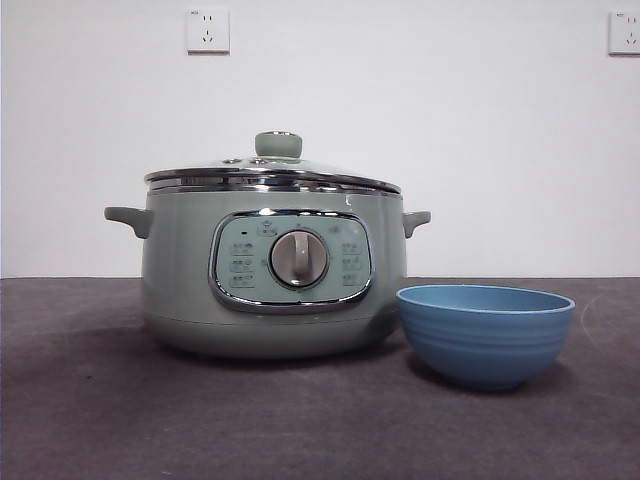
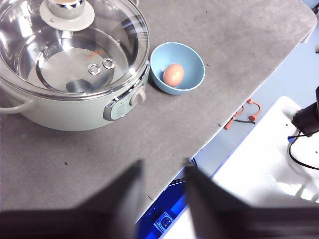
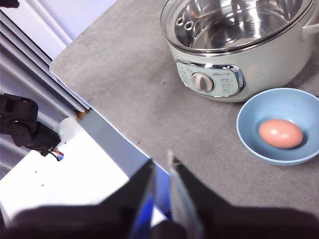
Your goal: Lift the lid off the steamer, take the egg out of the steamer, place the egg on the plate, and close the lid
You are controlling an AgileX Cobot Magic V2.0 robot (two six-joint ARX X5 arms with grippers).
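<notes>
The clear glass lid [image 1: 272,178] [image 2: 75,45] [image 3: 234,22] sits closed on the sage-green steamer [image 1: 180,290] [image 2: 65,112] [image 3: 264,74]. Beside the steamer stands the blue plate [image 1: 485,335] [image 2: 192,62] [image 3: 259,112], a deep bowl. The brown egg [image 2: 173,74] [image 3: 280,133] lies inside it; the bowl's wall hides the egg in the front view. My left gripper [image 2: 162,167] hangs open and empty, high over the table's near edge, far from both. My right gripper [image 3: 160,158] is also raised and back from the table, jaws close together, holding nothing.
The grey table's edge [image 2: 219,134] [image 3: 79,99] runs near both grippers. Beyond it lie a white surface [image 2: 279,149], an orange cable [image 2: 239,114] and a black device [image 3: 20,124]. Two wall sockets [image 1: 208,30] sit behind the steamer.
</notes>
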